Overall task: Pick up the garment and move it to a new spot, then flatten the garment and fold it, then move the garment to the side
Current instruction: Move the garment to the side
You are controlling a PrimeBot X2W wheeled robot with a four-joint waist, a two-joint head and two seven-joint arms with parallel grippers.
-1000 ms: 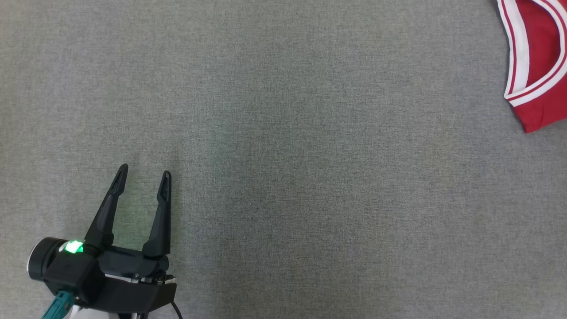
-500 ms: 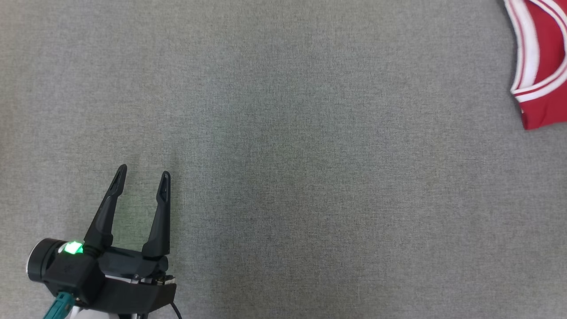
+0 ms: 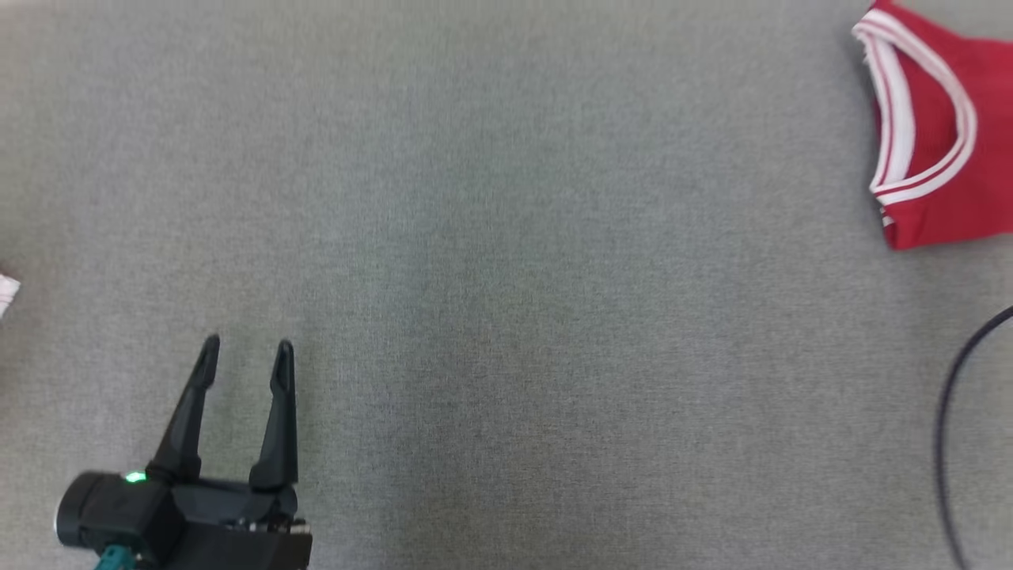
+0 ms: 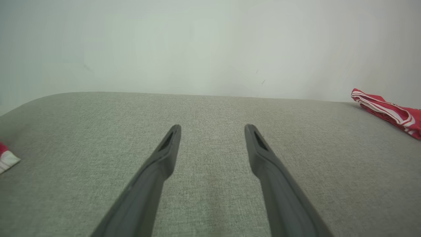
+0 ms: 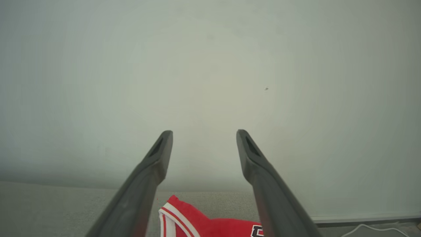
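1. At the far right of the head view, the garment (image 3: 973, 206), a red jersey with white-and-red striped trim, lies on the grey fabric surface (image 3: 506, 237). The picture's right edge cuts it off, so its full outline cannot be told.
2. Low on the left of that view sits the left gripper (image 3: 247, 348), released. Its two dark fingers are spread with only bare cloth between them, and it is well apart from the garment. A green light (image 3: 134, 477) glows on its body, whose lower part runs off the bottom edge.
3. Seen from the left wrist, the left gripper (image 4: 213, 128) has its fingers parted above the grey cloth. The garment (image 4: 388, 110) shows as a low, rumpled strip at the far right, clipped by the frame, with a pale wall (image 4: 210, 42) behind.
4. Seen from the right wrist, the right gripper (image 5: 204, 133) is also released. Its fingers stand wide, pointing at the wall and grasping nothing.
5. The garment (image 5: 204, 223) appears low between those fingers, lying on the surface beyond them. It is cut by the bottom edge and partly hidden behind the right-hand finger. A black-and-white mark (image 5: 256, 231) on it is too cropped to read.
6. A small red-and-white piece of cloth (image 3: 5, 291) pokes in at the head view's left edge, and also at the left of the left wrist view (image 4: 6, 158). What it belongs to cannot be told.
7. A dark cable (image 3: 946, 412) curves, blurred, along the head view's right edge.
8. A thin white cable (image 5: 371, 227) lies at the bottom right of the right wrist view.
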